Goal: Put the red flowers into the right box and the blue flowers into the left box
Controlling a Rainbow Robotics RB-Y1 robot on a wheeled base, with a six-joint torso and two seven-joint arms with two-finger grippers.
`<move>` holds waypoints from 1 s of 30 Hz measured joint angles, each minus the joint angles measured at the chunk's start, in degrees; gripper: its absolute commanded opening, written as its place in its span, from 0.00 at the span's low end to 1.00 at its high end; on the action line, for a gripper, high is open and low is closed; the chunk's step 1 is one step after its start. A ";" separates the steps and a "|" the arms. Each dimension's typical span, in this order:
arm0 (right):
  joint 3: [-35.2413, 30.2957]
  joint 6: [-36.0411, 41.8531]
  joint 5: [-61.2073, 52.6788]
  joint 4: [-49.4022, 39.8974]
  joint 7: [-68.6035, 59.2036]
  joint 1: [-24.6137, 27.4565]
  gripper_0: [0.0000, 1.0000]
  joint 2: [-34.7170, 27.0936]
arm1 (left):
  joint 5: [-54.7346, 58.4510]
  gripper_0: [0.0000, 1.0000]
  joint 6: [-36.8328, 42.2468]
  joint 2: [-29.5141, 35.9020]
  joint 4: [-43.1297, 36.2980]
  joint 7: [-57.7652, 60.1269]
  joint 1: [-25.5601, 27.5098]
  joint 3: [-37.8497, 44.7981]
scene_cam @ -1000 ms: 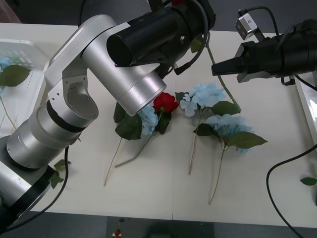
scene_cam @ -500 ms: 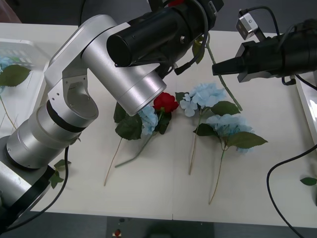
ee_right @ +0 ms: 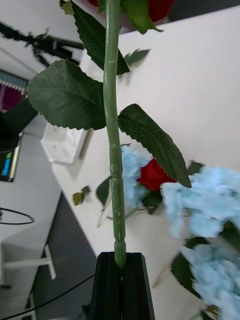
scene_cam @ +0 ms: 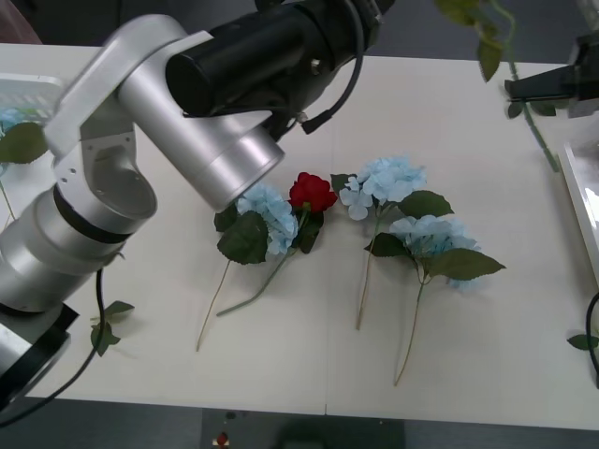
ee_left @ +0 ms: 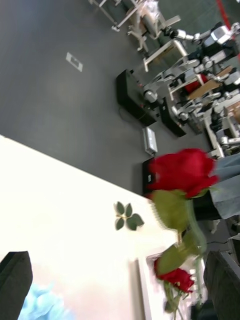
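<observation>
1. At the far left edge of the front view the left box (scene_cam: 37,94) showed in part, with a blue head and a leaf already inside it.
2. The left arm swept across the upper left and middle of that frame. In its wrist view the left gripper (ee_left: 120,280) stood wide open and held nothing, its dark fingers (ee_left: 14,280) at the two bottom corners.
3. In the middle of the table four flowers were left lying: a blue flower (scene_cam: 267,217) with a red rose (scene_cam: 312,193) touching it, then two more blue flowers (scene_cam: 388,180) to their right. Judged from this, sorting was well short of done.
4. At the upper right the right gripper (scene_cam: 543,87) was shut on the lifted rose's stem (ee_right: 114,150). In its wrist view the stem rose straight out from between the closed black fingers (ee_right: 107,285), leaves on either side, the red bloom (ee_right: 157,7) at the top edge.
5. At the right edge lay the right box (scene_cam: 580,201); the left wrist view showed a red rose (ee_left: 175,278) already in it. The held rose hung just short of the box, not yet dropped.
</observation>
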 measured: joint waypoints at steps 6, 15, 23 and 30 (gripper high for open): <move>-4.37 0.00 9.08 0.01 0.00 0.01 0.00 -6.25 | 11.69 1.00 1.38 11.18 -9.37 -0.46 3.75 3.91; -7.34 -3.38 25.01 0.01 0.00 2.66 0.00 -12.73 | 23.96 1.00 1.35 22.47 -15.07 -23.89 21.26 12.28; -7.31 -9.29 38.42 0.01 0.01 8.70 0.00 -14.29 | 23.93 1.00 0.02 28.93 -15.06 -33.63 29.04 11.90; -7.31 -14.16 43.56 0.01 0.00 14.64 0.00 -14.28 | 23.28 1.00 0.02 32.30 -15.05 -40.36 34.12 11.90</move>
